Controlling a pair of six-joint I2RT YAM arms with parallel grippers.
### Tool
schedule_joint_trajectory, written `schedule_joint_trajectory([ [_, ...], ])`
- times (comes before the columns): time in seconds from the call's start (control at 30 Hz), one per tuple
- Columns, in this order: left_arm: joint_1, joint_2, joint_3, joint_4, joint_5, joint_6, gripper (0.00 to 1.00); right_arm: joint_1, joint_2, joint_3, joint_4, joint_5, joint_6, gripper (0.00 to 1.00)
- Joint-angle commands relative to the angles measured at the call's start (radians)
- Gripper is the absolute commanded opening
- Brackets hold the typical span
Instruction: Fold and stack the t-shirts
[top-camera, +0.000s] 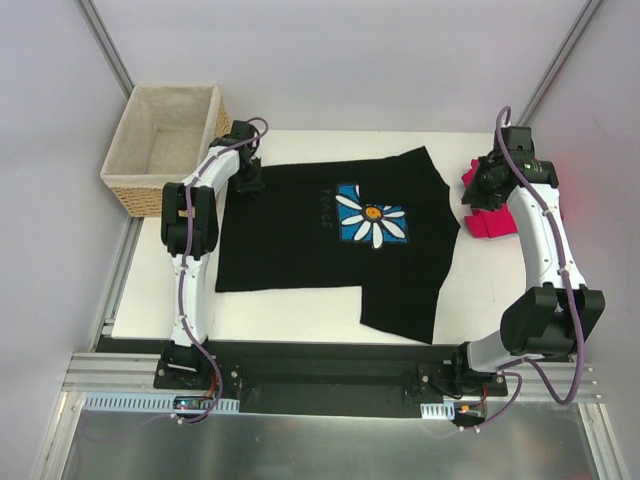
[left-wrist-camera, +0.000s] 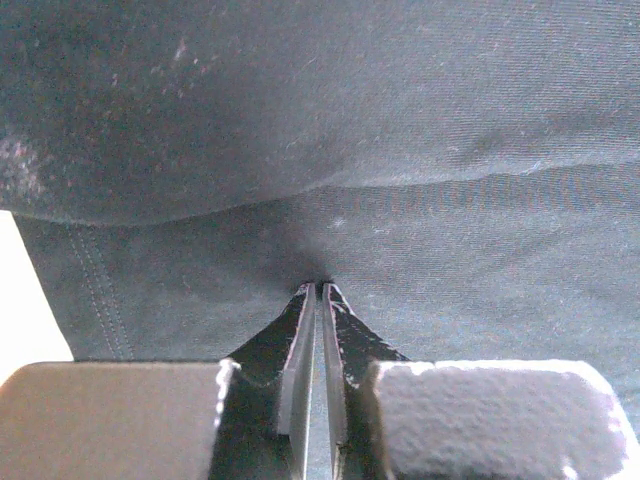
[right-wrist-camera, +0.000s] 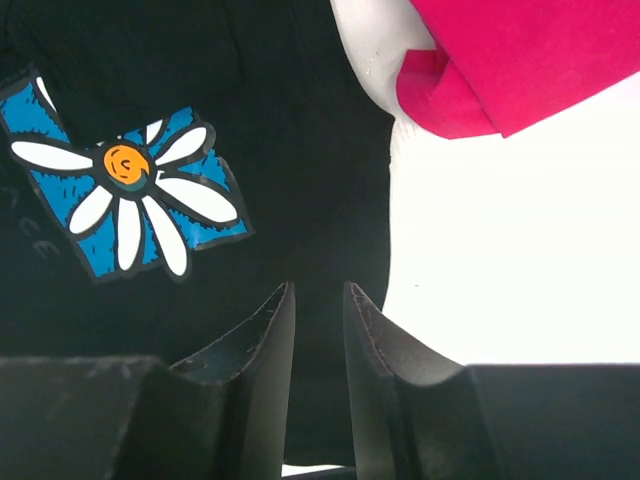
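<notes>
The black t-shirt lies spread flat on the white table, its blue daisy print facing up. My left gripper is at the shirt's far left corner. In the left wrist view it is shut on a pucker of the black t-shirt. My right gripper hovers at the shirt's right side, beside the folded pinkish-red t-shirt, which the right arm partly hides. In the right wrist view it stands open with a narrow gap, over the black t-shirt with nothing gripped. The red t-shirt is at the upper right.
A wicker basket with pale lining stands at the table's far left corner, just behind the left arm. Grey walls close in both sides and the back. The table's near edge runs just below the shirt's hanging sleeve.
</notes>
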Motion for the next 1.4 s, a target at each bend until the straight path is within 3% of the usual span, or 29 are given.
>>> schedule_joint_trajectory([
  [0.0,-0.003,0.064,0.102,-0.034,0.004,0.033,0.06,-0.012,-0.056,0.052,-0.044,0.034,-0.038,0.29],
  [0.17,-0.003,0.110,0.201,-0.058,0.021,0.027,0.04,-0.023,-0.069,0.063,-0.069,0.043,-0.050,0.29],
  [0.4,-0.001,0.079,0.153,-0.062,0.003,0.035,0.04,-0.026,-0.059,0.077,-0.076,0.020,-0.044,0.30],
  [0.6,0.000,-0.005,0.171,-0.054,0.030,0.042,0.32,-0.026,-0.107,0.037,-0.066,-0.003,-0.057,0.31],
  [0.77,0.009,-0.086,0.231,-0.057,0.090,0.027,0.41,-0.067,-0.199,-0.034,-0.044,-0.015,-0.112,0.42],
  [0.87,0.012,-0.149,0.219,-0.057,0.099,0.019,0.42,-0.122,-0.259,-0.096,-0.062,-0.104,-0.104,0.45],
  [1.07,0.020,-0.360,0.077,-0.057,0.090,0.013,0.43,-0.154,-0.387,-0.331,-0.174,-0.251,-0.066,0.48],
  [1.2,0.023,-0.543,-0.145,-0.046,0.098,0.003,0.43,-0.154,-0.533,-0.593,-0.170,-0.389,0.009,0.54],
  [1.37,0.025,-0.781,-0.409,-0.009,0.142,-0.017,0.43,-0.154,-0.676,-0.728,-0.214,-0.452,0.026,0.59],
])
